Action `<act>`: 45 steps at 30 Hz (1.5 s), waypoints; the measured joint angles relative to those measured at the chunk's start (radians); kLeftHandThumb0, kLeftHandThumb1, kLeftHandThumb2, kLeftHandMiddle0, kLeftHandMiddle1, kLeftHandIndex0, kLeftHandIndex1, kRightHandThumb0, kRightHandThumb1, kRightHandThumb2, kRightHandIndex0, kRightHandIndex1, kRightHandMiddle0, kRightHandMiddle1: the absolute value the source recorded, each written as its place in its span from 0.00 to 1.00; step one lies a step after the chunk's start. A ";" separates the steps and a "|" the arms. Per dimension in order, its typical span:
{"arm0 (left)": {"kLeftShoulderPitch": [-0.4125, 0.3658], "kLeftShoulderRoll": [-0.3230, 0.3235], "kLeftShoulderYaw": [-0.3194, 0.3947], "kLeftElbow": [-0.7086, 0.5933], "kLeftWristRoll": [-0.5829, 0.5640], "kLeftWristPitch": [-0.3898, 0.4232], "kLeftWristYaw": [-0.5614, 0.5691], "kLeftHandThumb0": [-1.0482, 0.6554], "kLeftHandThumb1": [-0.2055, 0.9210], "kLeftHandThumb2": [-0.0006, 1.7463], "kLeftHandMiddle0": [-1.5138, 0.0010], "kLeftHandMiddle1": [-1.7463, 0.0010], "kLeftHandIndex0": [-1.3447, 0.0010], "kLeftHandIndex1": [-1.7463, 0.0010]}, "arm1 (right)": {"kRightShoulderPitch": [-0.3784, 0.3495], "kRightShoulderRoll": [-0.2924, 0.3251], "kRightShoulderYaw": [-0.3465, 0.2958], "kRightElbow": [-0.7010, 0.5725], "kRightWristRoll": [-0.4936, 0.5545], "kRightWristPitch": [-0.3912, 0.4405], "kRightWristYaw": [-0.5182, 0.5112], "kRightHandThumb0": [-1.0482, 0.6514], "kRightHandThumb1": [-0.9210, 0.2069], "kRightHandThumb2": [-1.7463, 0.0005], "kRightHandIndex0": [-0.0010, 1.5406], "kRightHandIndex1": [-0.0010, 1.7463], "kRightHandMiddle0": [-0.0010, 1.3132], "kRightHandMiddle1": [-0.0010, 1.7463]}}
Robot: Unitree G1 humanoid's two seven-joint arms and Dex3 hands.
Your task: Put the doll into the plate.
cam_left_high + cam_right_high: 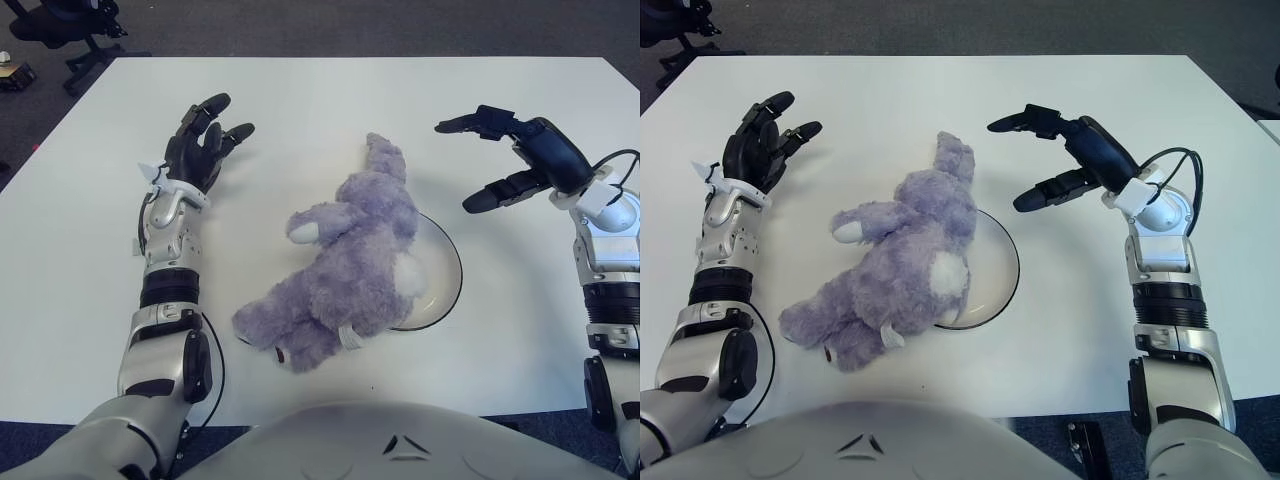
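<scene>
Hovering above the white tabletop point(90, 250) at far right: right robot hand point(520, 150), black fingers point(498, 194) spread wide, thumb side extended toward the doll, gripping nothing. Well apart from the doll and from the plate rim; clear gap of bare tabletop between. Silver forearm running down the right edge, black cable looped beside the wrist.

Showing at left of the doll: left robot hand point(203, 145), fingers spread and relaxed, palm turned inward, empty. Raised above the tabletop, not touching it. Well apart from the doll.

Lying on its side between the two hands: purple plush doll point(345, 265), head pointing away from the robot, one white-tipped paw point(301, 231) sticking out toward the left hand, white patch on the lower body. Upper body and right flank overlapping the plate point(448, 275); hind end and legs hanging off the plate's left side onto the tabletop. Only partly in the plate.

Sitting under the doll, near the tabletop's centre: shallow pale plate with dark rim, right half exposed, left half hidden by the plush.

Visible beyond the far left corner of the tabletop: black office chair point(60, 25) on grey floor.
</scene>
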 measured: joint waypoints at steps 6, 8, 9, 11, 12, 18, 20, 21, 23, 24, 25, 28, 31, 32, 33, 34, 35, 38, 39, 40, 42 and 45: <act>0.000 -0.001 -0.001 -0.006 0.000 0.002 0.000 0.43 1.00 0.15 0.60 0.71 0.70 0.61 | -0.005 0.000 0.002 0.024 -0.003 -0.019 0.000 0.35 0.09 1.00 0.40 0.00 0.36 0.28; 0.000 -0.001 -0.001 -0.006 0.000 0.002 0.000 0.43 1.00 0.15 0.60 0.71 0.70 0.61 | -0.007 0.000 0.002 0.029 -0.003 -0.022 0.000 0.35 0.09 1.00 0.40 0.00 0.36 0.28; 0.000 -0.001 -0.001 -0.006 0.000 0.003 0.000 0.43 1.00 0.15 0.60 0.71 0.70 0.61 | -0.007 0.000 0.002 0.031 -0.003 -0.023 0.000 0.35 0.09 1.00 0.40 0.00 0.36 0.28; 0.000 -0.001 -0.001 -0.006 0.000 0.004 0.000 0.43 1.00 0.15 0.60 0.71 0.70 0.61 | -0.009 0.000 0.003 0.035 -0.003 -0.024 0.000 0.35 0.09 1.00 0.40 0.00 0.36 0.28; 0.000 -0.001 -0.001 -0.006 0.000 0.003 0.000 0.43 1.00 0.15 0.60 0.71 0.70 0.61 | -0.010 0.000 0.003 0.037 -0.006 -0.025 -0.003 0.36 0.08 0.99 0.40 0.01 0.36 0.28; 0.009 -0.009 -0.001 -0.006 0.001 -0.013 -0.001 0.44 1.00 0.16 0.59 0.70 0.70 0.61 | -0.030 0.006 -0.005 0.046 -0.190 0.075 -0.173 0.38 0.04 0.99 0.44 0.02 0.37 0.27; 0.019 -0.013 -0.001 -0.006 0.001 -0.027 -0.003 0.44 1.00 0.16 0.60 0.69 0.70 0.61 | -0.036 0.019 -0.008 0.040 -0.206 0.162 -0.212 0.38 0.03 0.99 0.44 0.02 0.37 0.27; 0.024 -0.015 -0.001 -0.006 0.001 -0.033 -0.004 0.44 1.00 0.16 0.60 0.69 0.70 0.61 | -0.036 0.026 -0.008 0.034 -0.210 0.201 -0.226 0.38 0.03 0.99 0.44 0.02 0.36 0.27; 0.040 -0.020 -0.001 -0.006 0.001 -0.047 -0.008 0.44 1.00 0.16 0.59 0.69 0.70 0.61 | -0.041 0.048 -0.005 0.028 -0.219 0.286 -0.257 0.38 0.01 0.98 0.45 0.02 0.35 0.26; 0.049 -0.023 0.000 -0.006 0.001 -0.052 -0.010 0.44 1.00 0.17 0.59 0.69 0.70 0.61 | -0.048 0.061 -0.001 0.032 -0.225 0.327 -0.274 0.38 0.01 0.98 0.46 0.02 0.35 0.26; 0.060 -0.026 0.001 -0.006 0.001 -0.059 -0.011 0.43 1.00 0.17 0.59 0.68 0.69 0.61 | -0.062 0.078 0.004 0.052 -0.235 0.366 -0.296 0.39 0.01 0.95 0.47 0.03 0.35 0.26; 0.079 -0.041 -0.001 -0.005 0.001 -0.066 -0.011 0.43 1.00 0.17 0.58 0.67 0.68 0.61 | -0.115 0.121 0.015 0.167 -0.244 0.395 -0.357 0.41 0.00 0.91 0.50 0.04 0.35 0.25; 0.089 -0.052 -0.004 -0.006 0.003 -0.066 -0.010 0.43 1.00 0.17 0.59 0.66 0.68 0.61 | -0.158 0.144 0.021 0.292 -0.243 0.368 -0.396 0.41 0.00 0.88 0.51 0.05 0.35 0.25; 0.091 -0.054 -0.004 -0.006 0.004 -0.066 -0.010 0.43 1.00 0.17 0.59 0.65 0.68 0.61 | -0.170 0.150 0.019 0.328 -0.237 0.356 -0.402 0.41 0.00 0.86 0.52 0.05 0.35 0.25; 0.094 -0.054 -0.004 -0.007 0.008 -0.066 -0.008 0.43 1.00 0.17 0.59 0.64 0.68 0.61 | -0.182 0.159 0.014 0.368 -0.225 0.341 -0.407 0.41 0.00 0.86 0.52 0.05 0.35 0.25; 0.097 -0.055 -0.005 -0.010 0.013 -0.066 -0.002 0.43 1.00 0.17 0.59 0.64 0.68 0.61 | -0.194 0.167 0.010 0.405 -0.211 0.329 -0.413 0.41 0.00 0.85 0.53 0.05 0.35 0.26; 0.098 -0.055 -0.005 -0.014 0.018 -0.066 0.005 0.43 1.00 0.17 0.59 0.64 0.67 0.61 | -0.202 0.173 0.006 0.434 -0.199 0.319 -0.417 0.41 0.00 0.85 0.53 0.05 0.35 0.26; 0.105 -0.057 -0.005 -0.028 0.031 -0.069 0.021 0.43 1.00 0.18 0.59 0.63 0.67 0.61 | -0.217 0.189 0.004 0.488 -0.194 0.317 -0.442 0.41 0.00 0.84 0.53 0.05 0.36 0.26; 0.107 -0.057 -0.005 -0.030 0.033 -0.070 0.024 0.43 1.00 0.18 0.59 0.63 0.67 0.61 | -0.220 0.193 0.003 0.498 -0.194 0.317 -0.448 0.41 0.00 0.84 0.54 0.05 0.36 0.28; 0.111 -0.058 -0.006 -0.035 0.035 -0.070 0.030 0.43 1.00 0.18 0.59 0.63 0.67 0.61 | -0.227 0.201 0.002 0.511 -0.193 0.320 -0.459 0.41 0.00 0.83 0.55 0.06 0.34 0.32; 0.117 -0.060 -0.007 -0.041 0.038 -0.070 0.040 0.42 1.00 0.18 0.59 0.63 0.67 0.61 | -0.241 0.213 -0.003 0.532 -0.188 0.329 -0.480 0.41 0.00 0.83 0.56 0.06 0.33 0.37; 0.128 -0.069 -0.011 -0.055 0.044 -0.068 0.056 0.42 1.00 0.18 0.59 0.63 0.67 0.61 | -0.273 0.227 -0.016 0.591 -0.163 0.338 -0.496 0.41 0.00 0.82 0.57 0.07 0.31 0.50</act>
